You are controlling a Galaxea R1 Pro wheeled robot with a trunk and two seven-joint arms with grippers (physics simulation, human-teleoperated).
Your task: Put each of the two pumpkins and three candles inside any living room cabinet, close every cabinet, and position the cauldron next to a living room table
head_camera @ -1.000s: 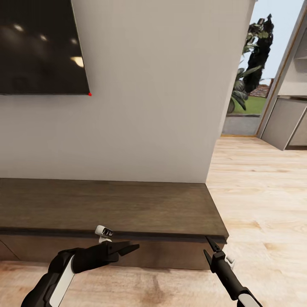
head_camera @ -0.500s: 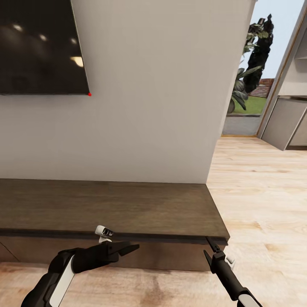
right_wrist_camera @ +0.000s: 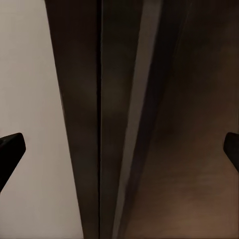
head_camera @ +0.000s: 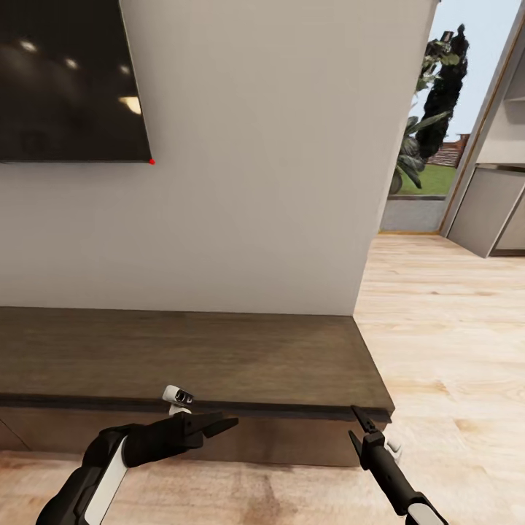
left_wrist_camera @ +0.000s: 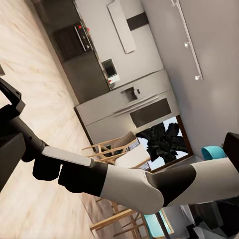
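**Inspector:** Standing beside the robot, I record the long, low dark-brown wooden cabinet [head_camera: 189, 357] against the pale grey wall [head_camera: 270, 146]. Its flat top is bare and both visible fronts look flush under the top edge.

**Assistant:** And the grippers, relative to that cabinet?

**Inspector:** The black right gripper [head_camera: 358, 424] points up at the cabinet's front edge near its right-hand end, its two thin fingers spread apart. In the right wrist view the fingertips [right_wrist_camera: 11, 149] sit at opposite borders, with the cabinet's dark edge and a seam [right_wrist_camera: 99, 119] between them. Whether a finger touches the wood, I cannot tell.

**Assistant:** The left one?

**Inspector:** The black left gripper [head_camera: 219, 424] hangs in front of the cabinet's front, near its middle, pointing sideways toward the right arm [left_wrist_camera: 119, 181]. Its fingers appear spread apart, holding nothing.

**Assistant:** Surroundings?

**Inspector:** A dark wall-mounted television screen [head_camera: 69, 80] hangs above the cabinet's left part. Light wood-plank floor [head_camera: 452, 328] runs past the cabinet's right end toward a glass door with greenery [head_camera: 434, 109] outside.
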